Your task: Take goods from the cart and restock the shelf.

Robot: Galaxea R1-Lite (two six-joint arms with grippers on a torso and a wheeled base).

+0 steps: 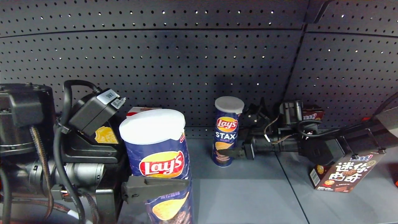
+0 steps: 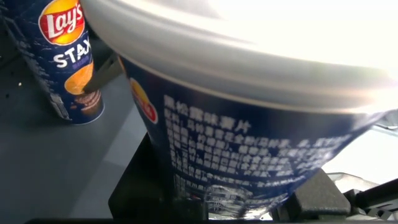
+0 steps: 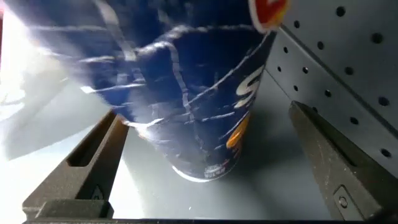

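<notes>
Left gripper pinches the near can of crisps around its middle, low in the left-centre of the head view. That can is upright, long axis vertical, white lid up and label facing the camera; its base runs out of the frame's bottom edge, so I cannot tell whether it has landed.

Right gripper has its fingers spread either side of the far can, which stands upright on the shelf at frame centre, near the pegboard.

Judging from this, the placing is best done by lowering the near can straight down until its base sits flat, clear of the far can, label forward. The spread gripper should close on its can.
</notes>
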